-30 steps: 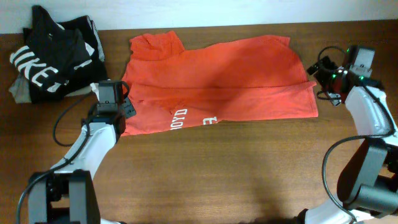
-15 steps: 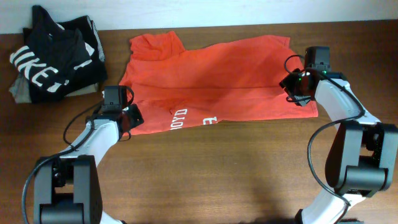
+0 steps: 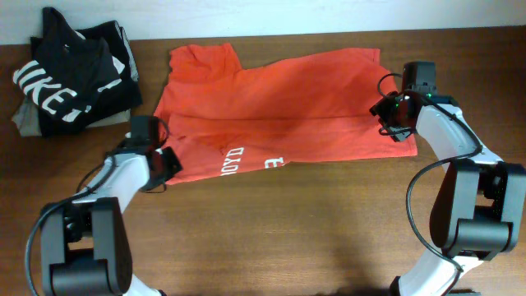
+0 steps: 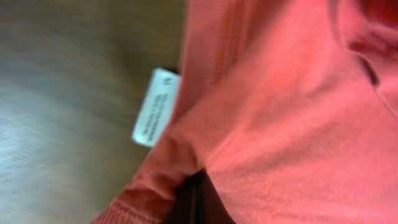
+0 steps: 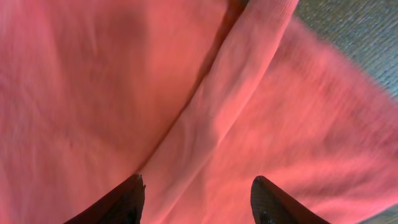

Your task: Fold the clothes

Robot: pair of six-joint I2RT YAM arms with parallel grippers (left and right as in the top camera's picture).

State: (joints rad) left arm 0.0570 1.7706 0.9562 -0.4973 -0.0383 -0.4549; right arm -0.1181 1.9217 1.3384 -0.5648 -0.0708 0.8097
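The clothes, a red-orange T-shirt [image 3: 288, 99] with white lettering [image 3: 234, 160], lie spread across the back middle of the table, with the lower part folded over. My left gripper [image 3: 168, 160] is at the shirt's lower left corner. In the left wrist view it [image 4: 196, 202] is shut on a bunched fold of red cloth [image 4: 280, 124], with the white label [image 4: 155, 107] just beyond. My right gripper [image 3: 393, 115] hovers over the shirt's right edge. Its dark fingertips [image 5: 134, 186] stand apart over a raised fold of the shirt [image 5: 249, 74], so this gripper [image 5: 198, 186] is open.
A black shirt with large white letters [image 3: 66, 78] lies piled at the back left corner on a grey-olive garment [image 3: 25, 123]. Brown wooden tabletop [image 3: 288, 230] stretches in front of the red shirt. Cables trail from both arms.
My left gripper has shut on the shirt's lower left corner and drawn it slightly left and forward. My right gripper has come in from the table's right edge over the shirt and narrowed its jaws.
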